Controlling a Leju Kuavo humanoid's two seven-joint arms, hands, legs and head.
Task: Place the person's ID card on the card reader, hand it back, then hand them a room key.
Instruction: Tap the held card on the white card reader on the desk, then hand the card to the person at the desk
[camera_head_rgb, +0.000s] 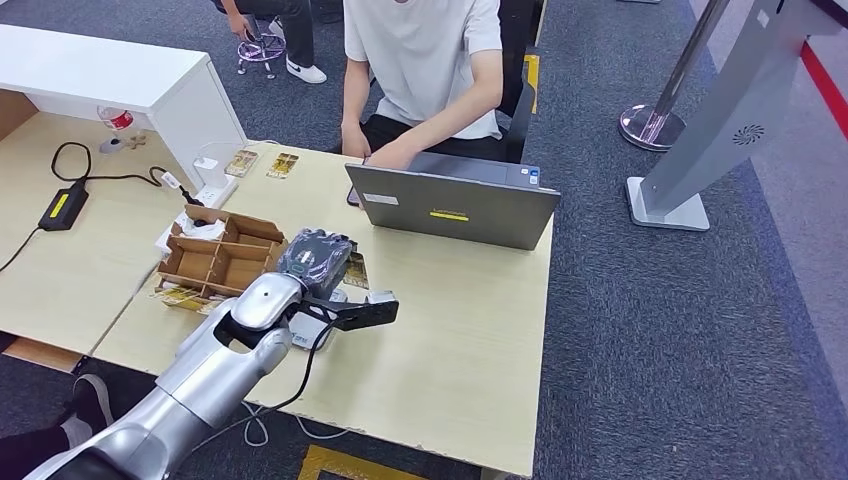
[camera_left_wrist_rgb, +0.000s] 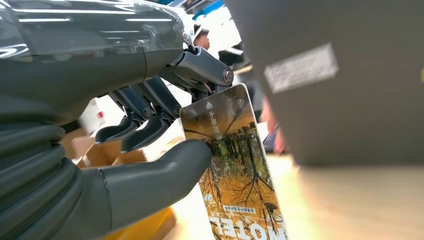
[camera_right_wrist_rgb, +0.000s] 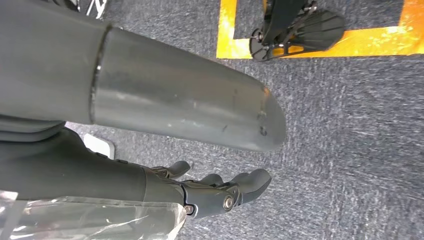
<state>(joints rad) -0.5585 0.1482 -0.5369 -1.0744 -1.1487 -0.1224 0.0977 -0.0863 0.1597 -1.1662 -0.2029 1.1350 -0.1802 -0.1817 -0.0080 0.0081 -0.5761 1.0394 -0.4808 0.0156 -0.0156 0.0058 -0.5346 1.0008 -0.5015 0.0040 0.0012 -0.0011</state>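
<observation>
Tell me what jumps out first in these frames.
The left hand pinches a hotel room key card printed with autumn trees, raised over the wooden desk near the cardboard divider box. Across the desk, a person in a white T-shirt sits behind an open grey laptop. The right hand hangs over grey carpet.

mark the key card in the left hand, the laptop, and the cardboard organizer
key card (camera_left_wrist_rgb: 235, 165), left wrist view: middle of its printed forest face, pinched by the left hand (camera_left_wrist_rgb: 165, 125).
laptop (camera_head_rgb: 450, 207), head view: back of its open grey lid.
cardboard organizer (camera_head_rgb: 225, 262), head view: central divider between compartments.
</observation>
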